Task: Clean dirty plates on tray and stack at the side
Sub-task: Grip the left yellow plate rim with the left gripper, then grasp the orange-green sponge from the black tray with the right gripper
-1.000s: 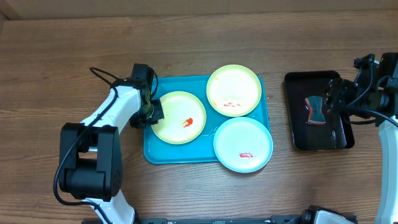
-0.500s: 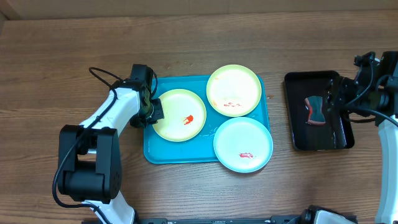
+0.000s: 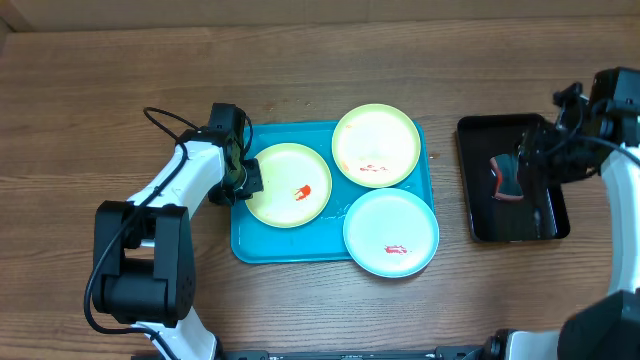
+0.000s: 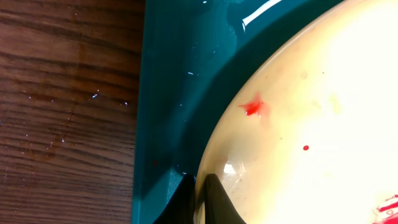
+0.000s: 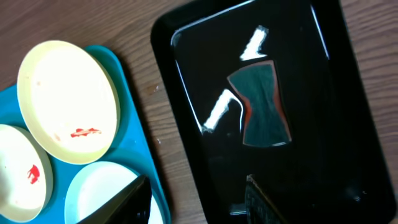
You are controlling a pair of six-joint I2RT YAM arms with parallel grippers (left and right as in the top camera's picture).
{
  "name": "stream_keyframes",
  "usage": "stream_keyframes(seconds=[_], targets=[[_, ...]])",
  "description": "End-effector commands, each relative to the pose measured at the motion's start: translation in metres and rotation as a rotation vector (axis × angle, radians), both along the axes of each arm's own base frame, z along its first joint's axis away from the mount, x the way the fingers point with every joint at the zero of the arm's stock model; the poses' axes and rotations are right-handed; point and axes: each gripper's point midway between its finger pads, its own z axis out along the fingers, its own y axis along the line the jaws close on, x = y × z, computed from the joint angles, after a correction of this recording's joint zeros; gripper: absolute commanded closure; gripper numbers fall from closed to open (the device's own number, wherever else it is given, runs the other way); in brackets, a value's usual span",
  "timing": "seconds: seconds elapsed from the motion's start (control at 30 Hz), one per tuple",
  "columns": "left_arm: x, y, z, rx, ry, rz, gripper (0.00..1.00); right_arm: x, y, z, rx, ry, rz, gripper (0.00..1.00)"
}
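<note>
Now that the left end effector (image 4: 198, 198) has finished drawing together, it sits clamped on the outer rim of the left yellow-green plate (image 3: 288, 185), and the wrist view shows the rim passing between its fingers. That plate lies at the left side of the turquoise tray (image 3: 240, 245) with a red smear near its middle. It has hardly shifted over the last second, so the grip looks fresh and no lift has begun. The second yellow-green plate (image 3: 376, 145) and the light-blue plate (image 3: 391, 232) sit on the tray's right half, both streaked with red.

Over the black tray (image 3: 480, 225), the right end effector (image 5: 198, 183) has narrowed a little, yet its fingers stand apart and hold nothing. The hourglass-shaped sponge (image 5: 264, 112) lies flat just ahead of them. The right arm has also swung slightly along the bench (image 3: 100, 100).

As I judge it, the first plate is now secured for wiping and the sponge is next. No plate looks cleaned, and none is stacked.
</note>
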Motion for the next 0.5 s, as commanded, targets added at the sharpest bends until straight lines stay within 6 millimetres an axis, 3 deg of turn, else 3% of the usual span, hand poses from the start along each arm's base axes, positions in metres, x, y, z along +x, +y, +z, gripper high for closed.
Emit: stream_keyframes(seconds=[0.0, 0.2, 0.33, 0.37, 0.47], targets=[[-0.018, 0.006, -0.018, 0.03, 0.065, -0.022, 0.96, 0.019, -0.012, 0.034, -0.065, -0.061, -0.01, 0.51], [-0.017, 0.006, -0.017, 0.031, 0.061, -0.022, 0.96, 0.027, -0.015, 0.037, -0.068, -0.071, -0.026, 0.54], [-0.014, 0.005, -0.017, 0.029, 0.048, -0.023, 0.95, 0.032, -0.018, 0.015, -0.059, -0.015, -0.022, 0.54], [-0.012, 0.005, -0.017, 0.029, 0.042, -0.022, 0.96, 0.035, -0.02, -0.001, -0.059, 0.03, -0.021, 0.54], [-0.01, 0.005, -0.017, 0.028, 0.035, -0.022, 0.96, 0.039, -0.025, -0.022, -0.069, 0.081, -0.014, 0.54]])
